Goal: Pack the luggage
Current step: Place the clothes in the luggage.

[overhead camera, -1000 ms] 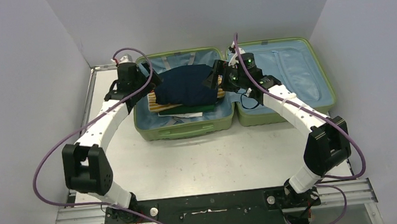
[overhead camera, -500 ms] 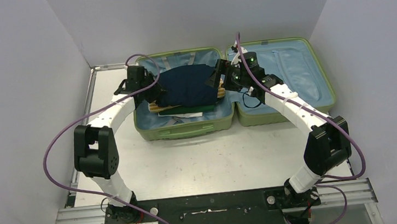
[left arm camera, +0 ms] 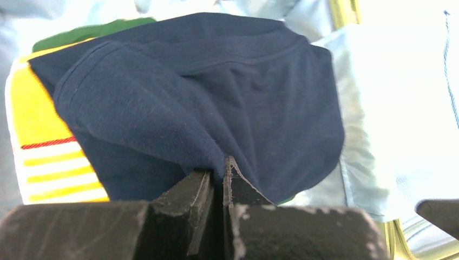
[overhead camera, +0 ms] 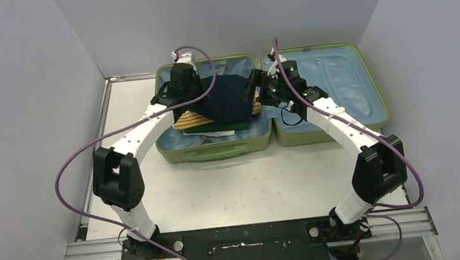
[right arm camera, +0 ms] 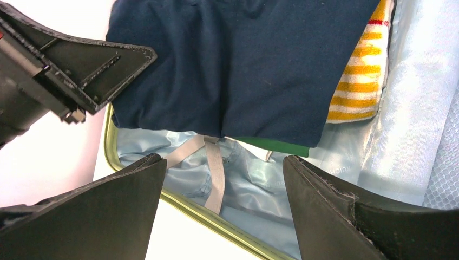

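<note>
Navy cloth is the work right now. The navy garment (left arm camera: 216,92) lies on top of the pile, and the left gripper (left arm camera: 217,169) has its jaws clamped on a small fold of it right at the fingertips. The luggage (overhead camera: 216,149) lies open beneath both grippers. The pile sits in the half under the left one, and the lined lid half is off to the far side of the right one.

- A yellow striped cloth (left arm camera: 38,157) shows below and to the left of the left fingers, with a green garment (right arm camera: 273,145) under the pile.
- The right gripper (right arm camera: 223,162) hangs at the pile's other edge with its jaws wide apart, holding nothing. A grey strap (right arm camera: 214,173) lies in the luggage, well beyond its fingers.

We judge the step to be tidying or tucking the navy layer. To do it well, we pull low and slow along the pile so that only the top layer travels. The pinch is shallow and could slip. The striped cloth must not drag along with it. The right gripper could press the far edge down if the pile shifts.

Against the frame a second back:
- The left arm has swung in from the luggage's outer edge onto the pile.
- Its jaws have gone from wide to closed.
- The right arm has not moved.
</note>
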Action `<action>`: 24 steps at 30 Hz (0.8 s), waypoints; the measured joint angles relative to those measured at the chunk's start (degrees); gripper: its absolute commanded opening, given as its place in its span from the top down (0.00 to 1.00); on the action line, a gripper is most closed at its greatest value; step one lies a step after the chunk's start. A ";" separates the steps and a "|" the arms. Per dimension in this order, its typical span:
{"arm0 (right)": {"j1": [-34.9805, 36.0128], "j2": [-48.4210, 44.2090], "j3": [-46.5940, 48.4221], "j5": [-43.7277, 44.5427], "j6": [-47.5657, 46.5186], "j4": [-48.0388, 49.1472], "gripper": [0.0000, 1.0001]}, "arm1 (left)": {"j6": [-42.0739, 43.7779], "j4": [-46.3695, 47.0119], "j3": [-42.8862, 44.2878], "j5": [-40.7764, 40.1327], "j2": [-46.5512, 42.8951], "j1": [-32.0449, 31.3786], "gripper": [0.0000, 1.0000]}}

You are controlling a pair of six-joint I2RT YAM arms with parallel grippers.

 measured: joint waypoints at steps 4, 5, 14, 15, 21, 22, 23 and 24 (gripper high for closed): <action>-0.02 0.00 0.00 0.02 -0.02 -0.02 0.20 | 5.99 -0.48 3.04 -4.81 0.00 -5.31 1.00; -0.04 0.00 0.00 0.02 -0.02 -0.04 0.20 | 6.93 -0.63 3.78 -5.68 0.00 -6.23 1.00; -0.39 -0.04 0.00 0.07 -0.20 -0.37 0.20 | 7.69 -1.49 1.55 -8.48 0.02 -1.57 0.96; -0.39 -0.11 -0.02 0.07 -0.22 -0.46 0.20 | 7.32 -1.90 0.96 -8.39 0.07 -0.17 0.87; -0.44 -0.96 -0.66 0.11 -0.46 -1.11 0.20 | 6.32 -4.24 -0.07 -7.28 0.22 5.92 0.32; -0.44 -1.01 -0.68 0.11 -0.52 -1.07 0.20 | 6.03 -4.37 -0.07 -7.32 0.15 6.12 0.28; -0.44 -1.05 -0.68 0.11 -0.66 -1.11 0.19 | 5.92 -4.52 -0.11 -7.23 0.02 6.08 0.26; -0.44 -1.05 -0.68 0.11 -0.66 -1.09 0.19 | 5.62 -4.76 -0.39 -7.21 -0.31 5.86 0.23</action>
